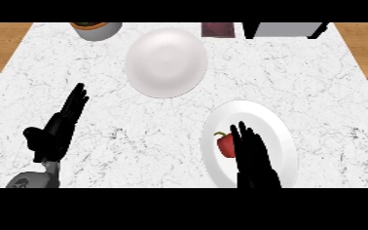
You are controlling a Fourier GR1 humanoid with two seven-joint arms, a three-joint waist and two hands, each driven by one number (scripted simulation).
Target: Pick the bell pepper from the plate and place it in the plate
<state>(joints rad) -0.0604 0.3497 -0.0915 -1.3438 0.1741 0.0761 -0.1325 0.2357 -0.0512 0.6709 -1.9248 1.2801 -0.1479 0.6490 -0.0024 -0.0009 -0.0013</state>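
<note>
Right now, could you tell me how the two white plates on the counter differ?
The far plate lies bare; the near plate holds a red bell pepper. The far plate shows in full, while the right hand covers part of the near plate. The far plate sits centrally, the near plate toward the right. Both are white and round.

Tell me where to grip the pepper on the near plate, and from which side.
Grip the pepper across its red body, not by the thin green stem, which points far-left. Come from above on the right: the right hand is over that side, its fingers straight, and the plate is shallow, so its rim should not block a top approach.
</note>
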